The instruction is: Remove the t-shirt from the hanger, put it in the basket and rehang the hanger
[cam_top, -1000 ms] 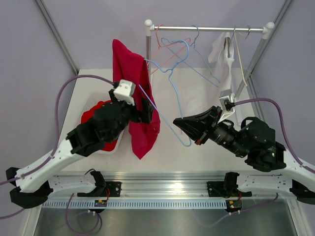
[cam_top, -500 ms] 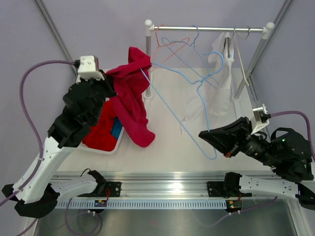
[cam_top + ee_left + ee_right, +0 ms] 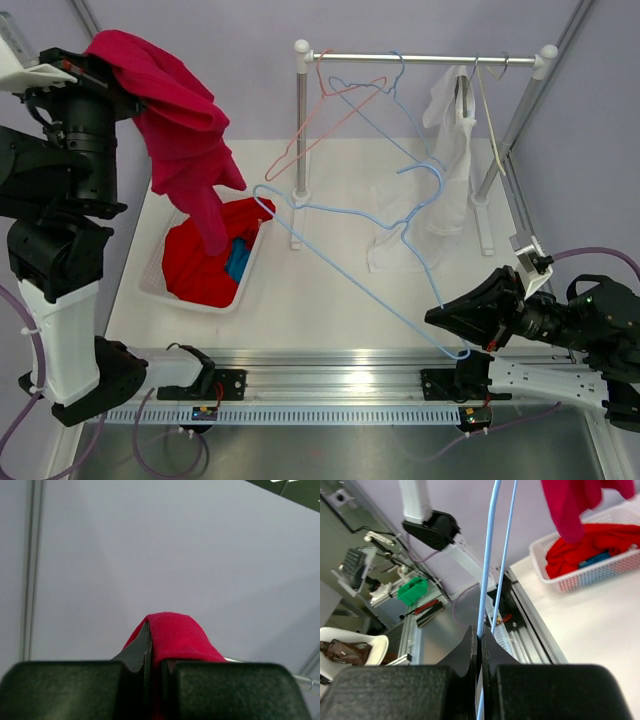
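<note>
T-shirt: a crimson t-shirt is held high at the far left, and its loose end hangs down over the white basket
Off the hanger: the t-shirt looks free of the blue wire hanger; the two are seen apart, so the job is judged to be nearly done
Left gripper: the left gripper is pinched tight on a fold of the t-shirt, and red cloth is seen bulging up between its jaws in the left wrist view
Right gripper: the right gripper is closed on one corner of the hanger, low at the near right, and thin blue wire is seen running out from its jaws in the right wrist view
How the t-shirt will handle: it is judged to be soft, light and floppy; it will sag and swing, and it is not likely to break
Where to hold it: a thick fold is best pinched, as is done now; a thin edge could slip out
How the hanger will handle: the wire is judged to be thin, springy and easy to bend
Other things: red clothes lie in the basket, and a white garment hangs on the clothes rail
Writing: no brand, label or words can be read
</note>
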Controlling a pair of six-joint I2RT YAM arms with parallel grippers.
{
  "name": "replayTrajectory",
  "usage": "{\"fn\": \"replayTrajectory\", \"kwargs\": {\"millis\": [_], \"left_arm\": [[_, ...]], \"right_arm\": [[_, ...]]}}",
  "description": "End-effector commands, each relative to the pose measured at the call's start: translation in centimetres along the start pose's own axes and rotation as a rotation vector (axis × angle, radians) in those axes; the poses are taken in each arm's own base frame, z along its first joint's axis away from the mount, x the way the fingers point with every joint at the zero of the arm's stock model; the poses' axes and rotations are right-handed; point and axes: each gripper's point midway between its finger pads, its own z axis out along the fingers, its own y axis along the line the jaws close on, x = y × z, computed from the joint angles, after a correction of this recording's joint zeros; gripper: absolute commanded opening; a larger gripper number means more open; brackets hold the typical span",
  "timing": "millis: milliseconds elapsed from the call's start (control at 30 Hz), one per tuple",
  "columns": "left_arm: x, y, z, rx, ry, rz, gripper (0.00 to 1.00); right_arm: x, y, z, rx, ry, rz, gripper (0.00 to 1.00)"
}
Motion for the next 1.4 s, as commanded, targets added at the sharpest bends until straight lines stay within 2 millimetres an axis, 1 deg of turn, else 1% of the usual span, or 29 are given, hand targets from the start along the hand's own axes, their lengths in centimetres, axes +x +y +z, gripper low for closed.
{"fn": "replayTrajectory", "kwargs": {"millis": [0, 33, 67, 100, 133, 167, 233, 267, 300, 333, 433, 467, 500, 567, 600, 667, 700, 733, 767, 800, 833, 867, 900, 967, 1067, 1167, 1200, 1233, 1367], "left_arm": [[-2.1, 1.4, 0.4, -0.056, -0.068, 0.047, 0.00], [-2.0, 1.9, 0.5, -0.073, -0.069, 0.059, 0.00], [-0.3, 2.1, 0.9, -0.075, -0.039, 0.082, 0.00], [0.3, 3.0, 1.2, -0.094, -0.031, 0.097, 0.00], [-0.6, 3.2, 0.4, -0.074, -0.068, 0.075, 0.00], [3.3, 4.1, 1.1, -0.105, -0.004, 0.114, 0.00], [4.2, 6.6, 0.8, -0.163, -0.034, 0.113, 0.00], [6.9, 8.1, 0.1, -0.192, 0.009, 0.131, 0.00], [8.0, 9.6, -0.2, -0.235, 0.014, 0.100, 0.00], [11.2, 10.8, -1.0, -0.252, 0.064, 0.101, 0.00], [16.0, 12.6, -2.4, -0.294, 0.135, 0.050, 0.00], [16.9, 13.0, -3.3, -0.299, 0.150, 0.036, 0.00], [20.4, 13.8, -4.1, -0.316, 0.216, 0.020, 0.00], [23.1, 14.7, -5.7, -0.346, 0.279, -0.006, 0.00], [25.0, 15.0, -6.8, -0.342, 0.320, -0.025, 0.04], [27.3, 15.7, -8.7, -0.368, 0.387, -0.038, 0.09], [27.4, 15.5, -9.6, -0.350, 0.388, -0.064, 0.21], [29.4, 16.2, -10.9, -0.360, 0.434, -0.053, 0.34], [29.9, 16.5, -11.7, -0.368, 0.447, -0.052, 0.48], [29.5, 16.6, -12.8, -0.362, 0.442, -0.061, 0.74], [30.0, 16.7, -13.5, -0.354, 0.456, -0.056, 0.85], [29.5, 16.4, -13.9, -0.330, 0.452, -0.062, 0.94], [29.4, 15.6, -14.2, -0.280, 0.463, -0.067, 0.99], [27.7, 14.4, -15.0, -0.216, 0.438, -0.081, 0.99], [26.5, 12.9, -16.2, -0.120, 0.440, -0.092, 0.99], [26.7, 11.0, -17.4, -0.006, 0.471, -0.128, 0.99], [27.5, 10.2, -18.0, 0.045, 0.503, -0.143, 0.99], [27.6, 9.8, -18.3, 0.069, 0.509, -0.149, 0.99], [27.7, 8.1, -19.5, 0.184, 0.529, -0.151, 0.99]], "right_arm": [[0.6, -2.7, -0.1, 0.147, 0.020, -0.011, 0.00], [0.8, -2.9, 0.1, 0.152, 0.025, -0.009, 0.00], [0.9, -3.1, 0.3, 0.158, 0.024, -0.007, 0.00], [1.0, -3.4, 0.4, 0.167, 0.020, -0.007, 0.00], [0.9, -3.6, 0.4, 0.177, 0.011, -0.005, 0.00], [0.9, -3.7, 0.4, 0.186, 0.004, 0.001, 0.00], [0.6, -5.1, 0.1, 0.257, -0.026, 0.008, 0.00], [0.6, -5.7, 0.0, 0.289, -0.036, 0.014, 0.00], [0.5, -6.9, -0.4, 0.354, -0.058, 0.011, 0.00], [0.6, -7.8, -0.3, 0.400, -0.060, 0.007, 0.00], [0.2, -11.2, -1.3, 0.611, -0.074, -0.025, 0.00], [0.2, -12.1, -1.0, 0.666, -0.063, -0.044, 0.00], [-0.7, -13.2, -1.7, 0.751, -0.098, -0.067, 0.00], [-1.5, -14.2, -2.0, 0.837, -0.107, -0.106, 0.00], [-2.2, -14.9, -1.9, 0.899, -0.113, -0.135, 0.00], [-2.6, -15.7, -1.5, 0.974, -0.098, -0.184, 0.00], [-3.6, -15.9, -2.1, 1.019, -0.120, -0.202, 0.00], [-4.0, -16.1, -2.1, 1.048, -0.122, -0.219, 0.00], [-4.2, -16.5, -2.0, 1.085, -0.108, -0.253, 0.00], [-5.3, -16.6, -2.8, 1.135, -0.134, -0.270, 0.00], [-5.7, -16.6, -3.0, 1.160, -0.139, -0.282, 0.00], [-6.3, -16.9, -3.5, 1.209, -0.144, -0.312, 0.00], [-7.2, -16.5, -3.8, 1.213, -0.159, -0.316, 0.00], [-8.7, -16.1, -4.2, 1.224, -0.191, -0.334, 0.00], [-10.1, -16.1, -4.8, 1.271, -0.196, -0.416, 0.00], [-11.2, -16.3, -3.9, 1.262, -0.210, -0.446, 0.00], [-11.4, -16.3, -3.0, 1.223, -0.205, -0.445, 0.00], [-11.6, -16.7, -2.8, 1.224, -0.191, -0.454, 0.00], [-10.8, -20.7, -0.9, 1.241, -0.055, -0.475, 0.00]]}}
